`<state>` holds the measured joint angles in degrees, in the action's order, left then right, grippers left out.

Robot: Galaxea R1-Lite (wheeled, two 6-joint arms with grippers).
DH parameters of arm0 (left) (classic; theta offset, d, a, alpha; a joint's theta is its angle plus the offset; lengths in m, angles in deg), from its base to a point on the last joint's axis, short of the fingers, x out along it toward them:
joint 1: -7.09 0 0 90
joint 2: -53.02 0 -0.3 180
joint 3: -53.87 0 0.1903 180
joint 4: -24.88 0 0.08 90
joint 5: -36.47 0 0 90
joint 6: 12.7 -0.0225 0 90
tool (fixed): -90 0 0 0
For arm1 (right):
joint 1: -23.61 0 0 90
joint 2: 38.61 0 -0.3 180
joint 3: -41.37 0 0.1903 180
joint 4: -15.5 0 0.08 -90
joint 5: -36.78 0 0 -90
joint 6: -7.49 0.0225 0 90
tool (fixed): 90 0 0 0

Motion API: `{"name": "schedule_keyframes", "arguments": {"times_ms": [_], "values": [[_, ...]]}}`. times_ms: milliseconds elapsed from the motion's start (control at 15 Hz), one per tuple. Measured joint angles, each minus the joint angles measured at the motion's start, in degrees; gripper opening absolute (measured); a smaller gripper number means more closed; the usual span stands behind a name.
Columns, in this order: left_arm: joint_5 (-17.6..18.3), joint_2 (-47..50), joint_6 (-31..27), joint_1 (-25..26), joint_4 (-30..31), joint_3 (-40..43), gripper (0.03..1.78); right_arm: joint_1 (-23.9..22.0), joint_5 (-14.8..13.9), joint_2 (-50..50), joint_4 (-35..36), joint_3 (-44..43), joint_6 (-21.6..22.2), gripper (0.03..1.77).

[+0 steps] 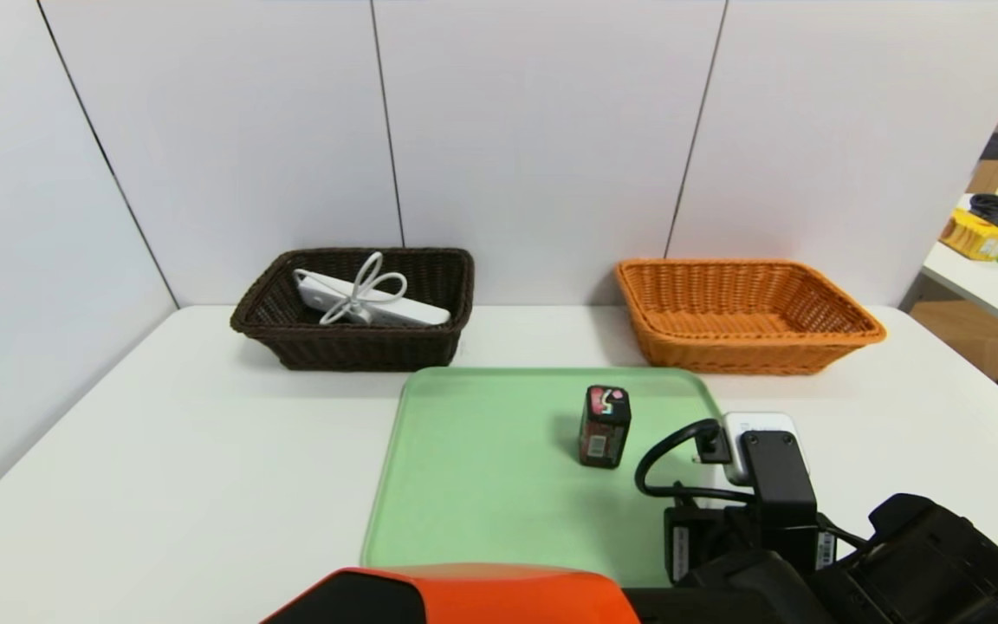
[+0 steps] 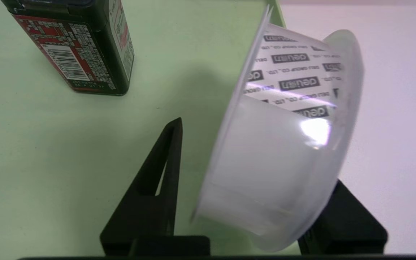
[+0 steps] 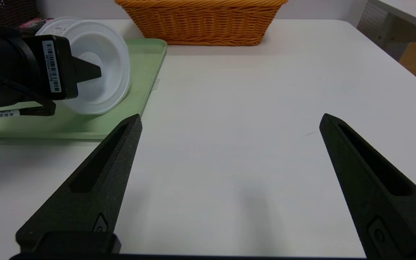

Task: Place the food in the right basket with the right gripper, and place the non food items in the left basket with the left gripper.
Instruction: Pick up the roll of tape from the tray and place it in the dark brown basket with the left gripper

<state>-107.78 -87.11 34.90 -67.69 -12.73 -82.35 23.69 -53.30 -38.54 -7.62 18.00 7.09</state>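
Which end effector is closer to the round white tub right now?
Left. The left end effector has its fingers on either side of the tub at the tray's right edge. The right end effector is open over bare table, off to the tub's right.

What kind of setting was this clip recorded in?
Probably a lab or office test bench, not a home: a bare white table boxed in by plain white panels, two wicker baskets, and a second cluttered desk behind.

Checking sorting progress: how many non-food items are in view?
2. The power strip lies in the dark brown basket; the tub sits tilted between the left hand's fingers at the tray's right edge.
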Motion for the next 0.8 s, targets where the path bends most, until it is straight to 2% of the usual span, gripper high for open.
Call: {"name": "schedule_keyframes", "arguments": {"times_ms": [67, 133, 800], "values": [[0.00, 0.00, 0.00, 0.00, 0.00, 0.00, 0.61, 0.00, 0.00, 0.00, 0.00, 0.00, 0.00, 1.70], [0.00, 0.05, 0.05, 0.00, -0.07, 0.00, 0.58, 0.00, -0.02, 0.00, 0.00, 0.00, 0.02, 1.70], [-0.02, 3.69, -0.69, -0.06, -0.88, 0.23, 0.58, 0.00, -0.02, 0.00, -0.02, 0.00, 0.02, 1.70]]}}
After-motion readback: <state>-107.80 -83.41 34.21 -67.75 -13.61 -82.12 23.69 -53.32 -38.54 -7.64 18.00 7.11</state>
